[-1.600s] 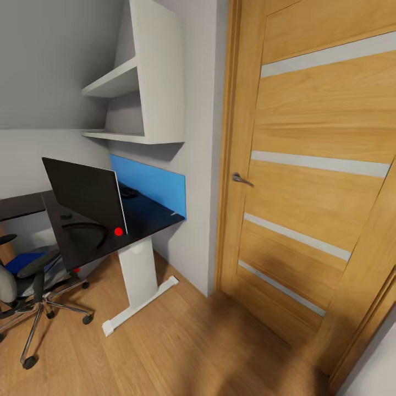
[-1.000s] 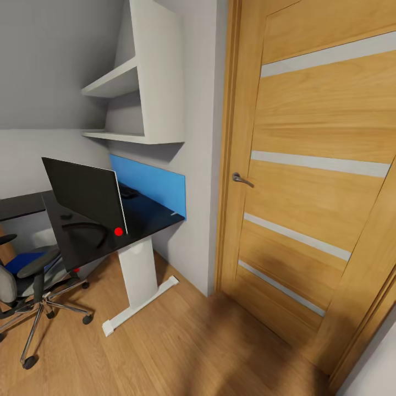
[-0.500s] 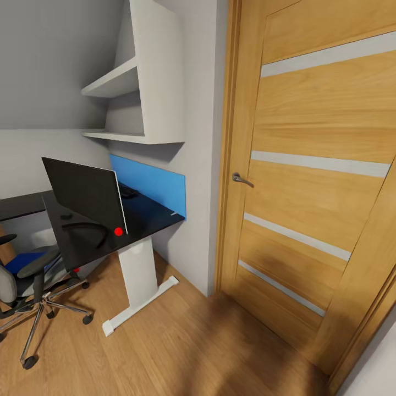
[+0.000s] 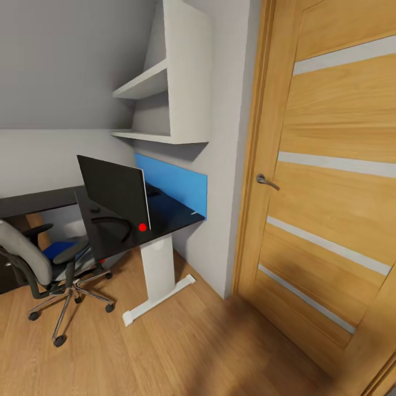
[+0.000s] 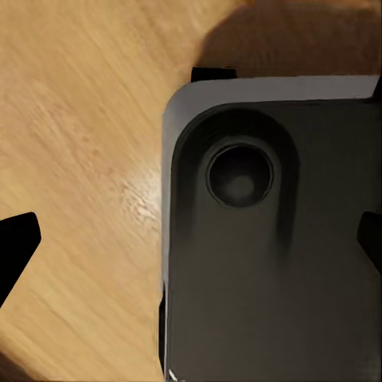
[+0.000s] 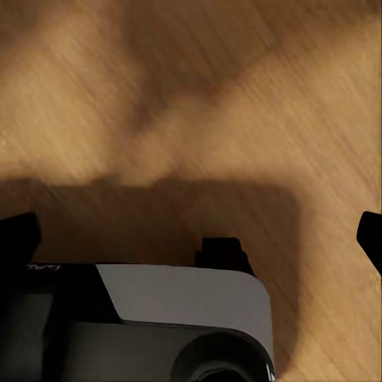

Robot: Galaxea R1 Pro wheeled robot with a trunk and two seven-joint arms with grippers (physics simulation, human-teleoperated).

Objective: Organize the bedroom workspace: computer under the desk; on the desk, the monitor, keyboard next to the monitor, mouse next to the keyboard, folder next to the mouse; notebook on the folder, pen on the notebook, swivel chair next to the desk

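— Monitor (image 4: 116, 193)? Upright on the desk (image 4: 176, 220), screen edge-on toward the door (image 4: 335, 181).
— Folder (image 4: 59, 248)? Flat on the swivel chair (image 4: 38, 263).
— Left gripper (image 5: 191, 247), right gripper (image 6: 191, 235)? Fingertips spread apart, over wood floor (image 4: 181, 346).

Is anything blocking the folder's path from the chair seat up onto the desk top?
Partly. The folder lies on the swivel chair, whose near armrest rises between it and the desk. The monitor already occupies that desk end.
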